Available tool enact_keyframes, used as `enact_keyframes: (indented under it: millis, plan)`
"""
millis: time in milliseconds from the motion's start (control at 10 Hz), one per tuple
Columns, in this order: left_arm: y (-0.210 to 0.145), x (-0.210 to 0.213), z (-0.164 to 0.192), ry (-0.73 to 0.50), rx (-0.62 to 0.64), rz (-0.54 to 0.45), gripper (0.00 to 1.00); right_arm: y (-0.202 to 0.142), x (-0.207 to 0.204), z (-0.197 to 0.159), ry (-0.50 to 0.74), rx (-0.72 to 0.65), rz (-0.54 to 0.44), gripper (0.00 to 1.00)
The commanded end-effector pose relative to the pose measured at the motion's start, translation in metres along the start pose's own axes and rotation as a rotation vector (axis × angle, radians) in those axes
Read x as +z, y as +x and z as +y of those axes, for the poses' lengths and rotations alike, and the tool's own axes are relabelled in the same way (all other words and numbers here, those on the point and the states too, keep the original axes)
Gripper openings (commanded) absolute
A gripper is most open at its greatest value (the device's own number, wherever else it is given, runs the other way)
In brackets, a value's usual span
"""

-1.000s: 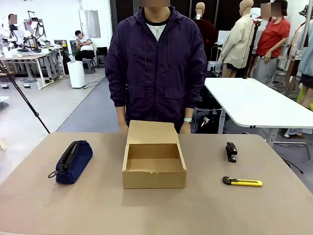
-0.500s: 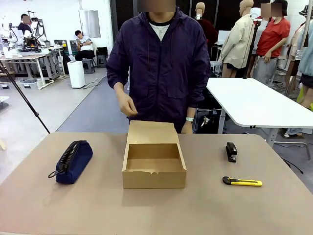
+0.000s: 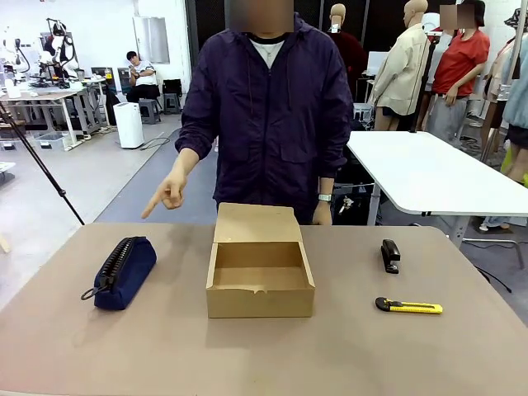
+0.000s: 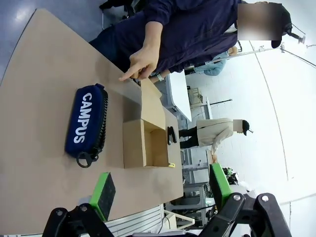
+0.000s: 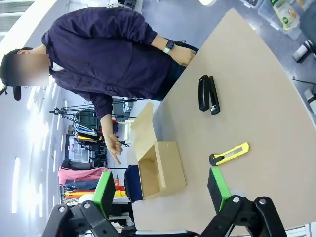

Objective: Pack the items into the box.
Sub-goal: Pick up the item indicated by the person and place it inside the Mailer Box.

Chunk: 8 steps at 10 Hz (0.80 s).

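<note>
An open brown cardboard box (image 3: 260,279) sits mid-table with its lid flap folded back toward the person. The navy zippered pouch (image 3: 124,271) lies to its left; in the left wrist view the pouch (image 4: 86,124) shows white "CAMPUS" print. On the right lie a black stapler (image 3: 390,255) and a yellow-and-black utility knife (image 3: 408,307), both seen too in the right wrist view as stapler (image 5: 208,94) and knife (image 5: 228,154). The person's hand (image 3: 168,195) points down toward the pouch. My left gripper (image 4: 160,190) and right gripper (image 5: 161,190) hang open above the table, empty.
The person stands at the table's far edge behind the box, one hand (image 3: 322,214) resting by the lid. A white table (image 3: 429,173) stands behind on the right. Bare tabletop (image 3: 264,355) lies in front of the box.
The person raised a hand from behind the box and stretched it out to the left, now pointing a finger at the pouch. The items and box have not moved.
</note>
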State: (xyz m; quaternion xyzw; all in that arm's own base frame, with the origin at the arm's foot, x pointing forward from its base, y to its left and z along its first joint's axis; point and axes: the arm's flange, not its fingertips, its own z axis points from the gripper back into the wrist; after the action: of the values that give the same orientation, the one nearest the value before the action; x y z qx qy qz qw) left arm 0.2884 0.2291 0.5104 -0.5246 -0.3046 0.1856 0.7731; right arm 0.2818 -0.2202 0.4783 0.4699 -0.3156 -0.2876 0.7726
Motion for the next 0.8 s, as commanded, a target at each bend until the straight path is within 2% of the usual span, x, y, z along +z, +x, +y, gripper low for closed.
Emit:
enact_keyframes:
  millis: [0, 300, 400, 500, 700]
  plan:
    - [0.002, 0.000, 0.000, -0.018, -0.013, -0.002, 1.00, 0.006, -0.002, 0.001, 0.023, 0.016, -0.010, 1.00]
    - [0.000, 0.000, 0.001, 0.001, 0.003, 0.001, 1.00, 0.006, -0.002, 0.001, 0.023, 0.016, -0.010, 1.00]
    - [0.005, -0.010, -0.010, 0.037, -0.036, 0.060, 1.00, 0.006, -0.002, 0.001, 0.023, 0.016, -0.010, 1.00]
    - [0.013, -0.031, -0.029, 0.122, -0.090, 0.127, 1.00, 0.006, -0.002, 0.001, 0.023, 0.016, -0.010, 1.00]
    - [0.023, -0.127, -0.066, 0.425, -0.227, 0.352, 1.00, 0.006, -0.002, 0.001, 0.023, 0.016, -0.010, 1.00]
